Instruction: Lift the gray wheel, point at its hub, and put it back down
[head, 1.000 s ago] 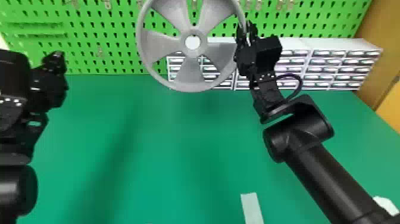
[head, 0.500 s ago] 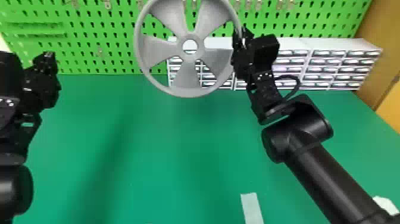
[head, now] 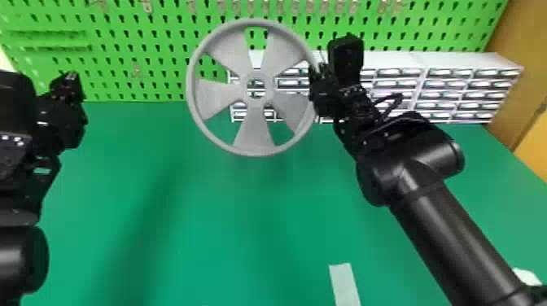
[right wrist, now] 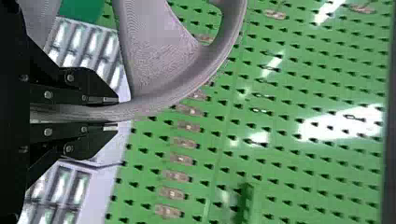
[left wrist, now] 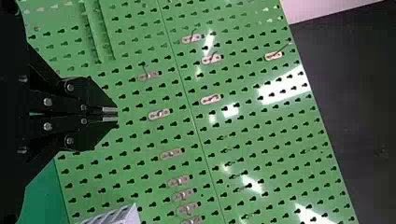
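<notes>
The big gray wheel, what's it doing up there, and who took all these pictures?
A robot with two black arms is holding it up! The big picture comes from a camera on the robot's head, looking forward and down. The other two come from cameras on its wrists, so they look turned sideways.

A gripper is like a hand with two flat fingers. The right gripper has the rim of the gray wheel between its fingers, so the wheel hangs above the green table. The left gripper has its fingers together and holds nothing.

A pale strip lies on the table, at the side nearer the robot. White drawers stand at the back, in front of a green wall full of holes.
</notes>
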Available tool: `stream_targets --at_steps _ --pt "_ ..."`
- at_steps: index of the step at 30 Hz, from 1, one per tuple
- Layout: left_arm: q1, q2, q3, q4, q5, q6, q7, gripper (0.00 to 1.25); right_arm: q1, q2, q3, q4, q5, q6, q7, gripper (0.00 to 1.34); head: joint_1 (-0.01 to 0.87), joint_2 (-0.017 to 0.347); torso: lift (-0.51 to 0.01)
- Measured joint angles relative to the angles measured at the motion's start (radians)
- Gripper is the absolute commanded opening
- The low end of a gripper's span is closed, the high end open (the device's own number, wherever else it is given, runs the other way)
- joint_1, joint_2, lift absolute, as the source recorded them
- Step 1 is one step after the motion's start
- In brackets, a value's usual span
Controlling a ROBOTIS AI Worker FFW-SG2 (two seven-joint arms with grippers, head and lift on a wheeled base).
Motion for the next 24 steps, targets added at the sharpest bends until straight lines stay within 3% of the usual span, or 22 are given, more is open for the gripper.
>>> stream_targets --at_steps 4,16,24 --pt "0.0 0.0 -0.002 0.001 -0.001 0.0 0.0 0.03 -0.006 0.014 -0.028 -0.004 -0.021 0.119 0.033 0.02 0.692 0.048 -0.088" --pt "-0.003 0.0 -0.014 0.007 0.002 0.003 0.0 0.03 -0.047 0.033 -0.057 0.0 -0.108 0.474 0.041 0.02 0.692 0.048 -0.088" --pt "-0.004 -0.002 -0.018 0.01 0.003 0.003 0.0 0.03 -0.071 0.045 -0.07 0.037 -0.159 0.631 0.043 0.02 0.692 0.048 -0.088"
